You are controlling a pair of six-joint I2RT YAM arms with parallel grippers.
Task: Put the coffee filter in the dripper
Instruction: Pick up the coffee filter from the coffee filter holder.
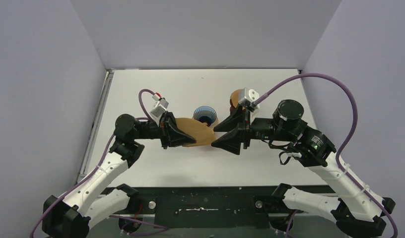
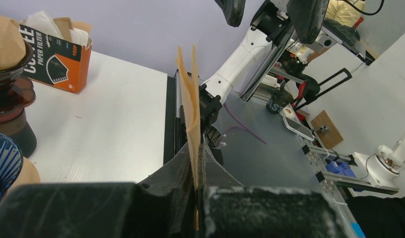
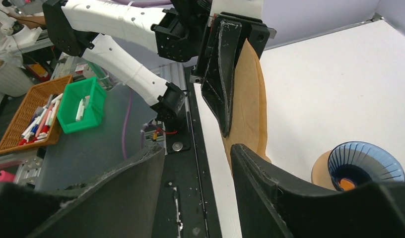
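A brown paper coffee filter point(image 1: 199, 130) is pinched in my left gripper point(image 1: 189, 138), held above the table just in front of the blue ribbed dripper point(image 1: 205, 114). In the left wrist view the filter point(image 2: 189, 101) stands edge-on, its two layers slightly parted at the top, clamped between the shut fingers of the left gripper point(image 2: 196, 151). My right gripper point(image 1: 214, 137) is open and faces the filter's free edge, close to it. In the right wrist view the open right gripper point(image 3: 198, 148) sits below the filter point(image 3: 250, 101), and the dripper point(image 3: 365, 166) is at the lower right.
A second dark dripper holding a filter point(image 2: 7, 74) and an orange-and-black filter box point(image 2: 56, 54) stand at the back right of the table point(image 1: 156, 89). The table's black front rail point(image 1: 205, 198) lies in front of both grippers. Grey walls enclose the table.
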